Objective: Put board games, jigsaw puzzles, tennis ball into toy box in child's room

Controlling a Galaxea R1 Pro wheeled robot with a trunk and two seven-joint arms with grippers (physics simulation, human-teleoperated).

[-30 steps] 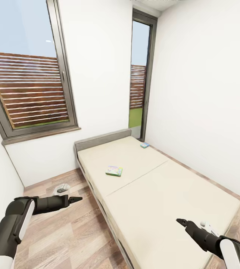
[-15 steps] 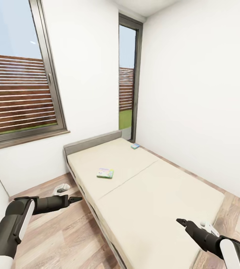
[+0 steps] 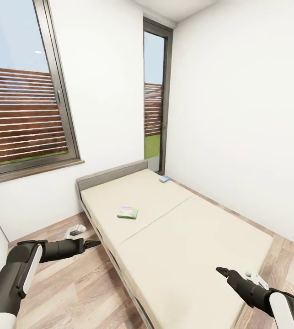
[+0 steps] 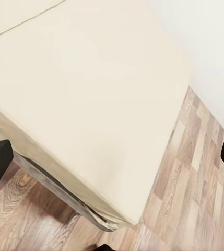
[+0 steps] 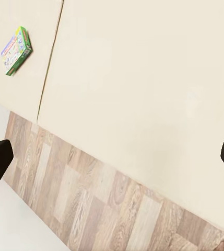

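A small white-walled room with wood-plank flooring holds the bed (image 3: pixel 183 242), its beige mattress running from 11 o'clock to 4 o'clock in the head view. Two board games lie on it: the green-and-white box (image 3: pixel 127 212) near the middle of the far half, and the small blue box (image 3: pixel 164 179) at 12 o'clock by the headboard corner. The left gripper (image 3: pixel 92 244) hangs over the floor at 8 o'clock, the right gripper (image 3: pixel 221 272) over the mattress foot at 5 o'clock; both wrist views show fingers set wide apart, holding nothing. Both boxes look well out of arm's reach, so a grab from here would likely miss, and the bed frame could block the base. The blue box's print is too small to read.
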